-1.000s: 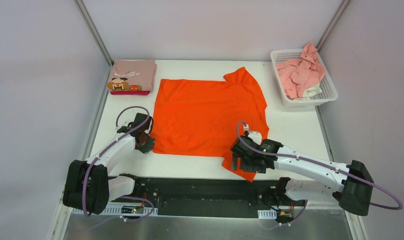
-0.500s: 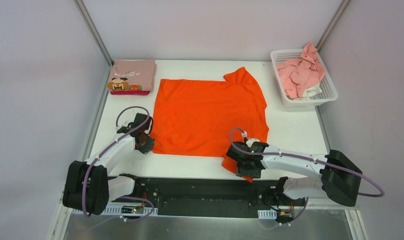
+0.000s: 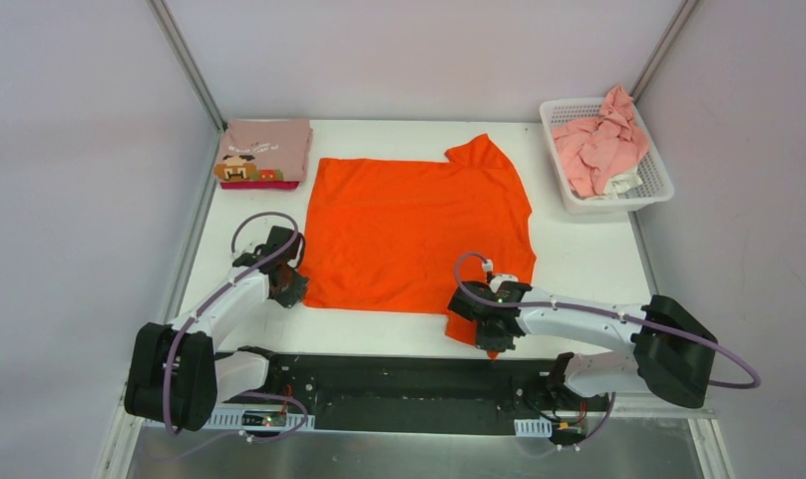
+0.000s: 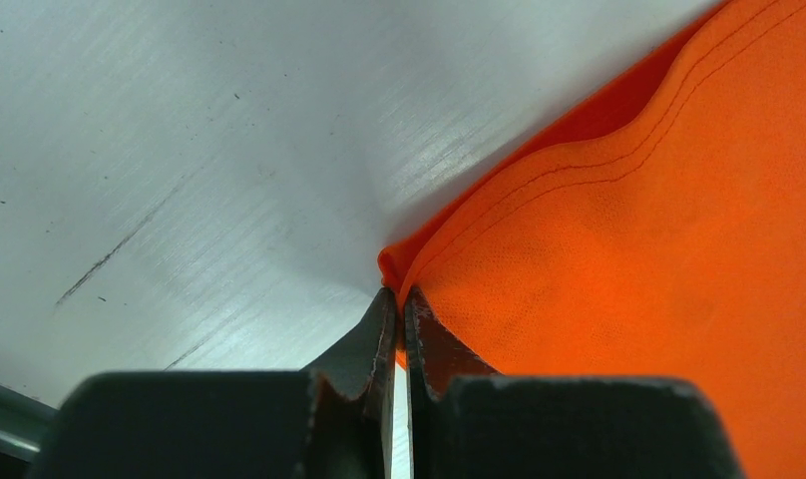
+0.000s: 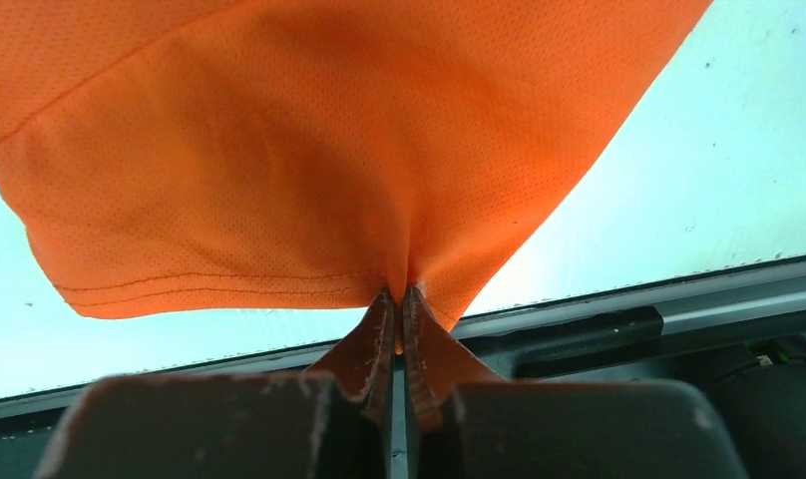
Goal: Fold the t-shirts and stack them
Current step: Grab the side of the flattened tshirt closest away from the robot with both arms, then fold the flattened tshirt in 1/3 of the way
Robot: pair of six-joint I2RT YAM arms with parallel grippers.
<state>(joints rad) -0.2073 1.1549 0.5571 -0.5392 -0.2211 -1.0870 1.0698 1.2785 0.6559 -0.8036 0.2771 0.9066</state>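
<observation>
Some pink tees, poss. white cloth, in basket.

Looking like a robotics lab test cell, not a home or a shop.

Standing closed in on three sides by plain grey panels meeting at bare metal posts, with a white counter scuffed and scratched in the left wrist view; carrying a left arm and a right arm in white and black, bolted to a black base plate along the near edge, trailing purple cables and exposing small circuit boards on a metal rail; setting household cloth, an orange t-shirt and a white lattice basket of pink garments, against bare equipment and blank walls.
</observation>
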